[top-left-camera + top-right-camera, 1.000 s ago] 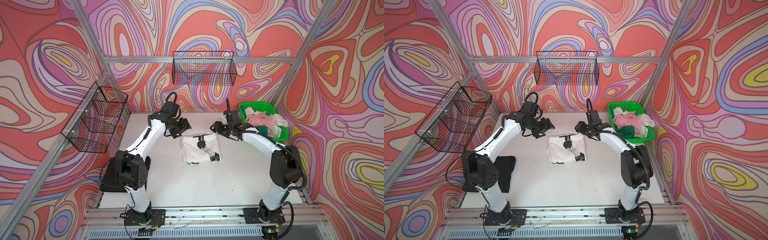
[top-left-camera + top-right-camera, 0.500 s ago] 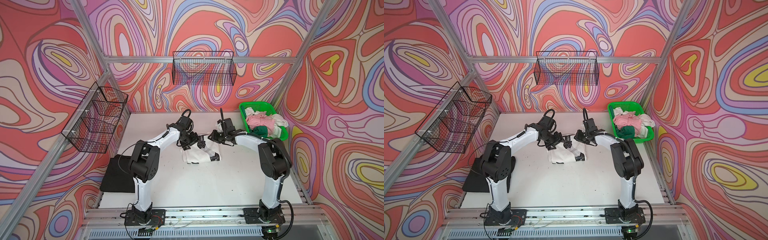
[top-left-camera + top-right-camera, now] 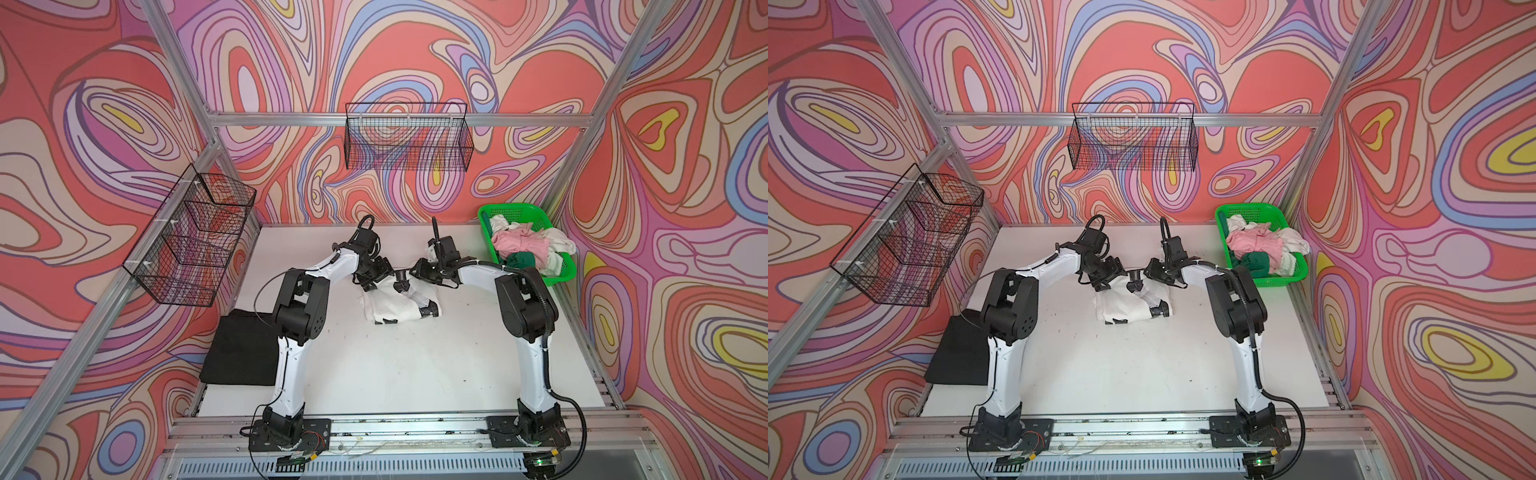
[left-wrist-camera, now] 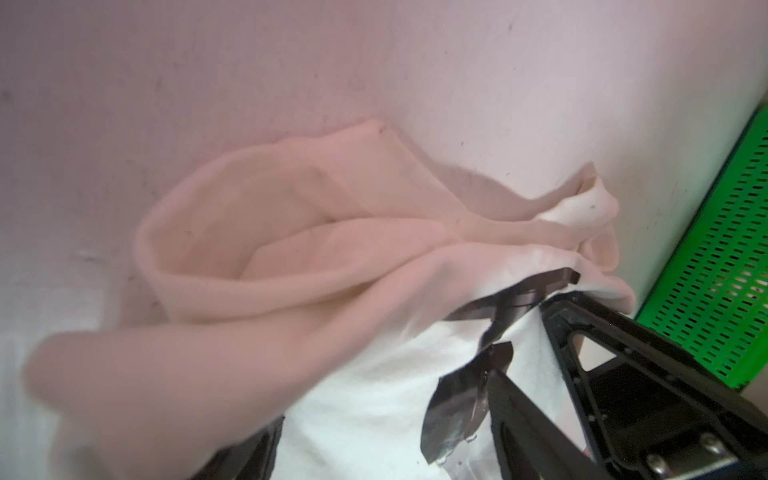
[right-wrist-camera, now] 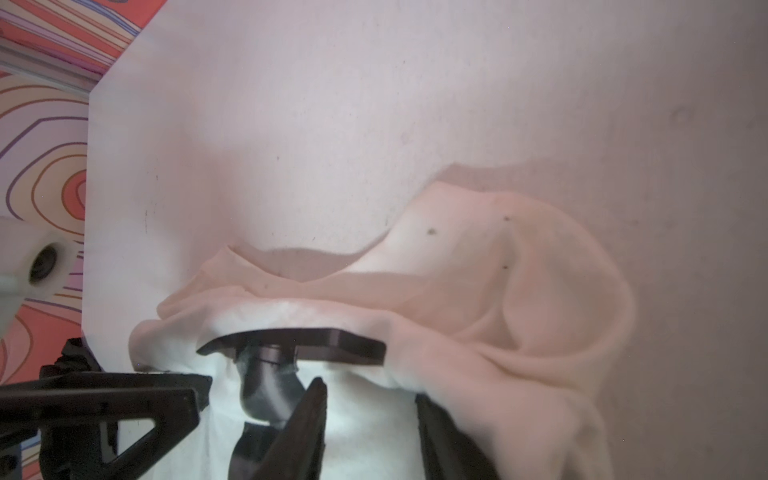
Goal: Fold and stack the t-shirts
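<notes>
The off-white t-shirt (image 3: 392, 309) lies roughly folded on the surface (image 3: 395, 374) at frame centre in both top views; the black t-shirt (image 3: 239, 353) lies flat at lower left. The left jaws stand wide apart at the off-white t-shirt's upper edge. Cloth sits between the right jaws; whether they clamp it cannot be determined.

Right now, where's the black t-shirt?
In both top views the black t-shirt lies flat at the table's left edge, partly behind the left arm.
</notes>
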You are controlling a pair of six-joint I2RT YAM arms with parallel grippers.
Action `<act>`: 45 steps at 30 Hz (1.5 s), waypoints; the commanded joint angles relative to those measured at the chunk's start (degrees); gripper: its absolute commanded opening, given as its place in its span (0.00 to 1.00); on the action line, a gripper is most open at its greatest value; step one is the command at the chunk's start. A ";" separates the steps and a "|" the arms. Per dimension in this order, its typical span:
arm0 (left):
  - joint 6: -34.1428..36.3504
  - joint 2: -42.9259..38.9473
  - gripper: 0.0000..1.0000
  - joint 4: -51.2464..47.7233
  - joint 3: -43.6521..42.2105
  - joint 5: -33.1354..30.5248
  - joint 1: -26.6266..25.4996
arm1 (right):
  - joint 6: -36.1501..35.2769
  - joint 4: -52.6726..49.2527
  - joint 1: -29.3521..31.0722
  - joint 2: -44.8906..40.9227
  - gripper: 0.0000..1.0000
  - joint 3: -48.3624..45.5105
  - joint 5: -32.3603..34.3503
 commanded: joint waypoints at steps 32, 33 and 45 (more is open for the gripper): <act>6.43 -23.76 1.00 -6.46 -26.97 -0.29 3.35 | 6.35 -13.10 0.60 -28.30 0.85 -26.92 9.50; 6.13 -23.11 1.00 -6.27 -26.92 -0.26 2.86 | 6.67 -12.97 0.64 -27.55 0.84 -26.60 9.58; 2.68 -15.20 0.96 -2.42 -26.85 0.23 -1.20 | 10.54 -7.37 2.21 -17.93 0.76 -25.01 5.31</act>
